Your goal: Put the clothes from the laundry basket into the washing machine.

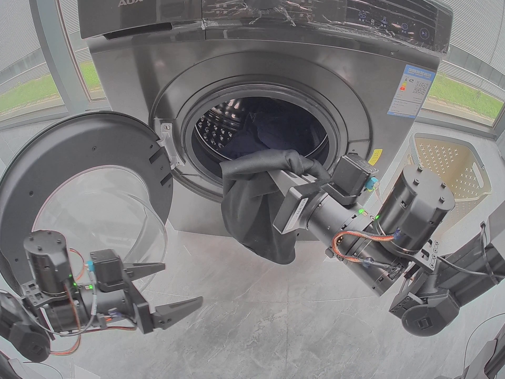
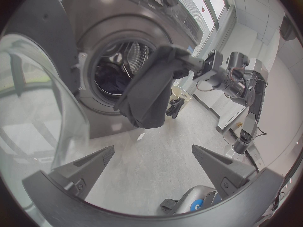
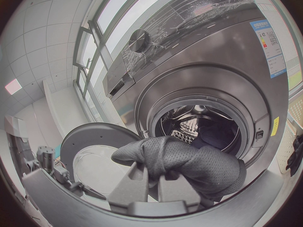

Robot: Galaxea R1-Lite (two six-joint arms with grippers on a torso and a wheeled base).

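A grey front-loading washing machine (image 1: 252,75) stands with its round door (image 1: 79,164) swung open to the left. Dark clothes (image 1: 263,127) lie inside the drum. My right gripper (image 1: 276,177) is shut on a black garment (image 1: 252,211) just in front of the drum opening's lower rim; the cloth drapes over the fingers (image 3: 176,186) and hangs down. That garment (image 2: 148,89) hangs before the opening in the left wrist view too. My left gripper (image 1: 171,285) is open and empty, low at the left over the floor, below the door. The cream laundry basket (image 1: 452,169) stands right of the machine.
A dark piece of clothing (image 3: 296,153) hangs over the basket's rim (image 3: 288,136). The glass bulge of the open door (image 2: 38,101) sits close beside my left gripper. Grey tiled floor (image 1: 252,311) spreads in front of the machine. Windows run behind.
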